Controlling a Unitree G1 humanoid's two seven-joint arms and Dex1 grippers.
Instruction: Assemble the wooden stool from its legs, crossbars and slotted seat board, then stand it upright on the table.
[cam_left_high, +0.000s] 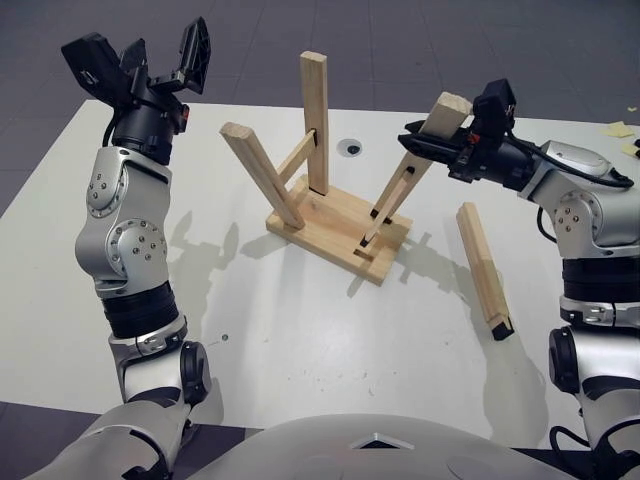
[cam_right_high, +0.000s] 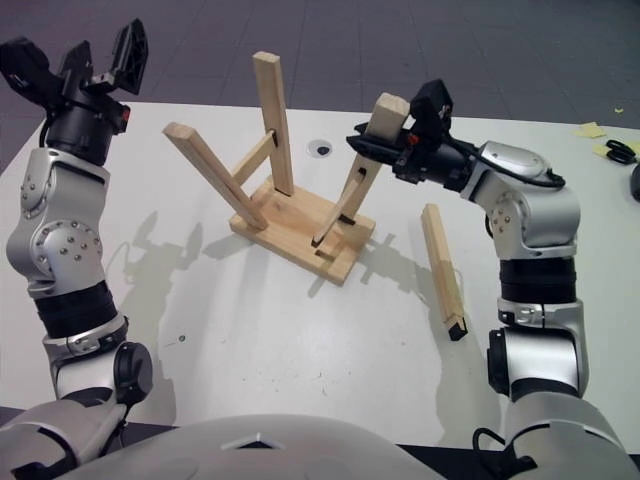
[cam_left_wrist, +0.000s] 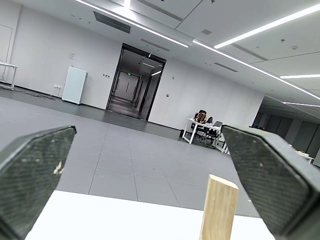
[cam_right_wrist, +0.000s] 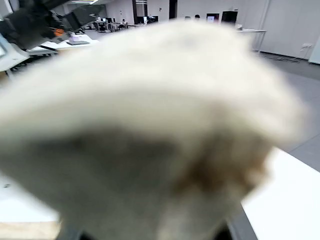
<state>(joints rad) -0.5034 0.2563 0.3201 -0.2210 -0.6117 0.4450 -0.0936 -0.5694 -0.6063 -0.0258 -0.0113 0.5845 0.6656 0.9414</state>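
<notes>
Pale wood seat board (cam_left_high: 335, 222) with three legs (cam_left_high: 316, 110) upward, aslant.

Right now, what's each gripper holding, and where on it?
Right gripper clamps the right-hand stool leg near its upper end, above the seat board. Left gripper is open, empty.

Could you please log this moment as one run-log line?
right tool: shut on tilted leg standing on seat board | left tool: open, raised | loose leg: lying on table

On the table (cam_left_high: 300, 335), the seat board (cam_left_high: 340, 217) lies left of a loose leg (cam_left_high: 483, 262).
</notes>
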